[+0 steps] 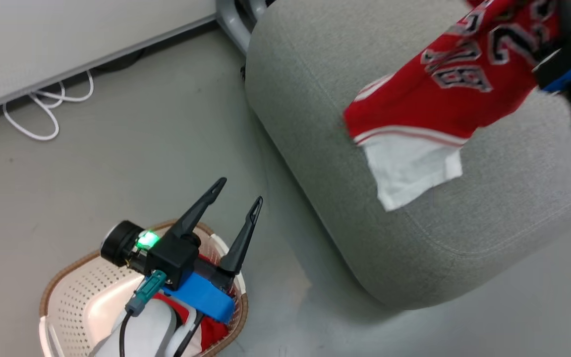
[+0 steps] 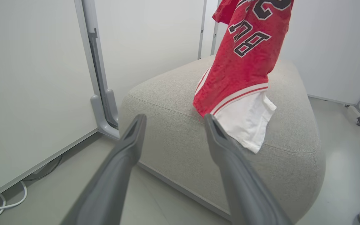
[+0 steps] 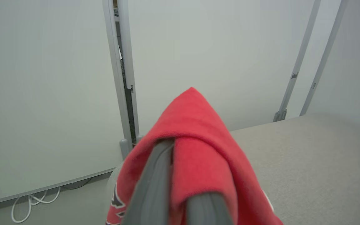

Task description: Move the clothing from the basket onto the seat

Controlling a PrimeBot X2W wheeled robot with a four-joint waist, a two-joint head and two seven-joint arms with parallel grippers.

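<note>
White cable (image 1: 50, 99) below wall panel (image 1: 42, 34)

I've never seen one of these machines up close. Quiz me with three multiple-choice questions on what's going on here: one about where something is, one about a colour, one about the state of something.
1. Where is the red jersey?
A) inside a basket
B) hanging over the grey seat
C) flat on the floor

2. What colour are the jersey's letters?
A) yellow
B) blue
C) black edged in white

3. How is the left gripper?
A) open, holding nothing
B) shut on the jersey
C) shut on a cable

Answers:
1 B, the head view shows it draped above the seat.
2 C, they read black with white outlines.
3 A, its two dark fingers stand apart with nothing between them.
</note>
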